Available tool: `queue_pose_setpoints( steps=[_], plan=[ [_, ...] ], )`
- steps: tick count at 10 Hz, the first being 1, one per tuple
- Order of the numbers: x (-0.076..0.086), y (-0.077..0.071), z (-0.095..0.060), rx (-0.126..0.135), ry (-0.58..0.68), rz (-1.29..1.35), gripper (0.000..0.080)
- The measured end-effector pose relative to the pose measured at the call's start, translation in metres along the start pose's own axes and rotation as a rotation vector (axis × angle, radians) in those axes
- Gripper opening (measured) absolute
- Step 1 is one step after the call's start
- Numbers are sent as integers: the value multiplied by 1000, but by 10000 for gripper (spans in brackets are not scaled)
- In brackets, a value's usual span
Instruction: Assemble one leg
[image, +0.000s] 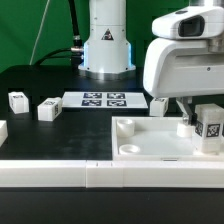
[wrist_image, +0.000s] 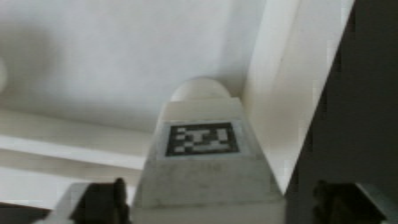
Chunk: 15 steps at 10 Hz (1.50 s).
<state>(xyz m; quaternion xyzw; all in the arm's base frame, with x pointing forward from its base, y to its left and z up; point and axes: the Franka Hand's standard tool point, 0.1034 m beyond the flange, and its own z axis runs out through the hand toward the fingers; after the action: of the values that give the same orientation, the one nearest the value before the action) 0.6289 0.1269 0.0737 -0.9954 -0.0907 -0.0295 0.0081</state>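
Observation:
My gripper (image: 203, 116) is at the exterior view's right, over the right end of the large white tray (image: 150, 140). It is closing on a leg (image: 210, 128), a small white block with a black-and-white tag, upright at the tray's right corner. In the wrist view the leg (wrist_image: 205, 140) stands between my two dark fingers (wrist_image: 98, 200), tag facing the camera, with the white tray (wrist_image: 107, 60) behind it. I cannot tell whether the leg's lower end touches the tray.
Two loose legs (image: 17, 101) (image: 48, 110) lie at the exterior view's left, and another (image: 159, 105) lies behind the tray. The marker board (image: 104, 99) lies in front of the robot base (image: 106, 45). A round socket (image: 127, 148) shows at the tray's near left corner.

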Motion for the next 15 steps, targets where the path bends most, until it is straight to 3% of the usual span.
queue_pose_setpoints(
  steps=[1, 2, 5, 11, 15],
  plan=[
    [0, 0, 0, 0, 0, 0, 377],
    [0, 1, 0, 0, 0, 12, 292],
    [-1, 2, 1, 2, 1, 103, 292],
    [-1, 4, 2, -19, 32, 919, 292],
    [-2, 6, 2, 12, 19, 1251, 292]
  ],
)
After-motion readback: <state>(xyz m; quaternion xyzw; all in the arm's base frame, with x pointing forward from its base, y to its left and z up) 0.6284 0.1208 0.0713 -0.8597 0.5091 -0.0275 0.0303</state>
